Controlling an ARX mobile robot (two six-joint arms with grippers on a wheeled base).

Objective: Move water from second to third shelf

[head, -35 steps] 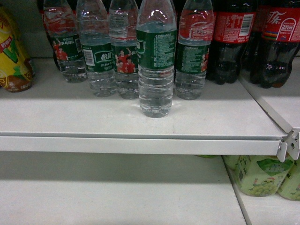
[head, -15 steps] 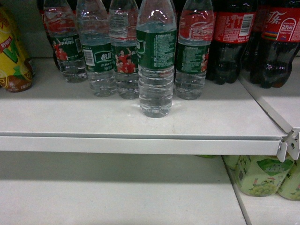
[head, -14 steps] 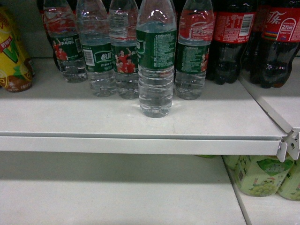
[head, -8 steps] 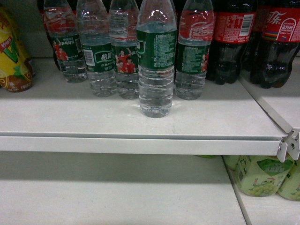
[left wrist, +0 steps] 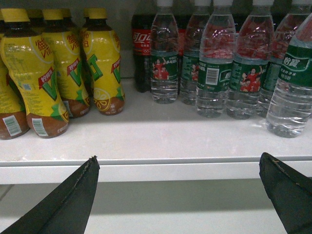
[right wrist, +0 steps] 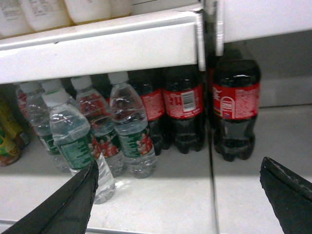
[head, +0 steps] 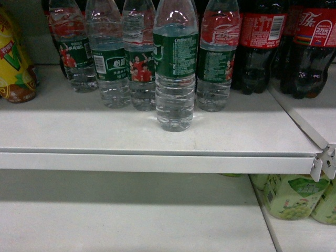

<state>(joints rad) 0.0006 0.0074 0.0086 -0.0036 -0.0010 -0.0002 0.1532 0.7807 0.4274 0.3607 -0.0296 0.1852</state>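
One water bottle (head: pixel 175 79), clear and ribbed with a dark green label, stands upright alone in front of a row of like bottles (head: pixel 113 58) on a white shelf (head: pixel 157 157). It also shows at the right edge of the left wrist view (left wrist: pixel 292 87) and at the left of the right wrist view (right wrist: pixel 73 141). My left gripper (left wrist: pixel 178 161) is open, level with the shelf's front lip and short of the bottles. My right gripper (right wrist: pixel 179 165) is open in front of the shelf, with the water bottle just beyond its left finger (right wrist: pixel 73 200). Neither gripper appears in the head view.
Dark cola bottles (head: pixel 262 42) stand right of the water, yellow drink bottles (left wrist: pixel 53 73) left of it. A lower white shelf (head: pixel 131 215) lies beneath, with green packs (head: pixel 294 197) at its right. Another shelf (right wrist: pixel 107 46) hangs above the bottles. A seam (right wrist: pixel 213 185) splits the shelf boards.
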